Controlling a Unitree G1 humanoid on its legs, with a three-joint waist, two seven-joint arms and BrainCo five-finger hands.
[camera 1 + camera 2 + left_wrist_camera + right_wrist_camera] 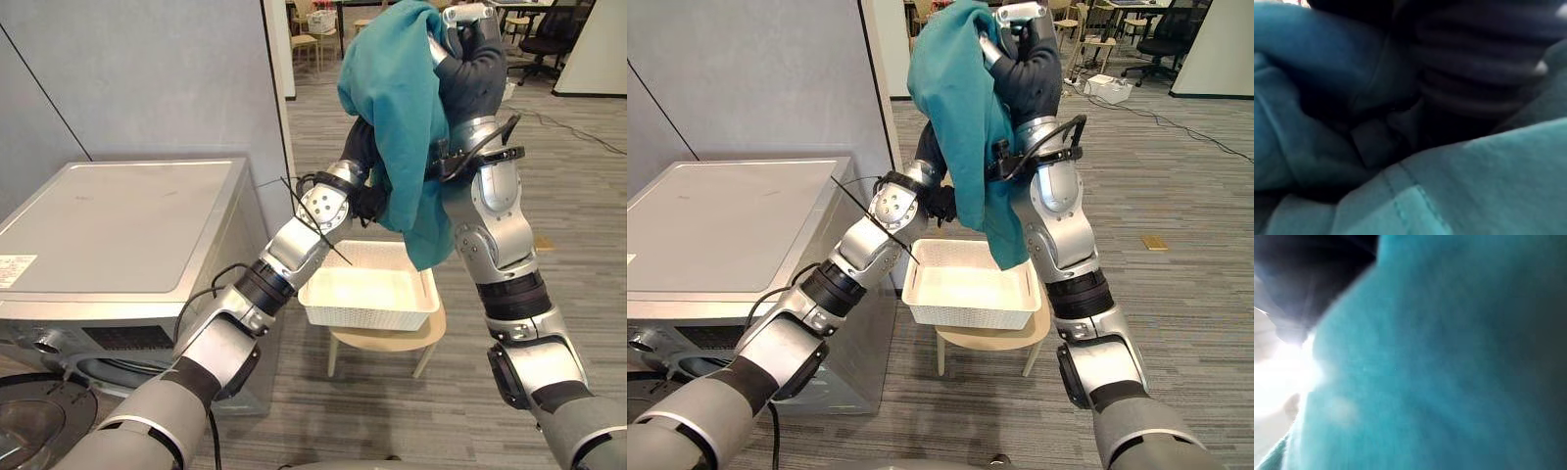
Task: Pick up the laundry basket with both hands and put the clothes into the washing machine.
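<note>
A teal garment (397, 108) hangs high in the air above the white laundry basket (367, 318). My right hand (1021, 14) is raised at the top of it, curled on the cloth, which drapes down over the wrist and forearm. My left hand (367, 203) reaches up from the lower left and is closing on the garment's middle, half hidden behind it; its wrist view shows teal folds (1474, 186) from very close. The basket stands on a round wooden stool (387, 341), and its inside looks bare. The washing machine (118, 225) stands to the left.
The washer's round door (29, 421) hangs open at the lower left. A grey-blue partition wall (147, 78) rises behind the machine. Office chairs (549, 34) and wooden chairs (309, 39) stand far back on the grey carpet.
</note>
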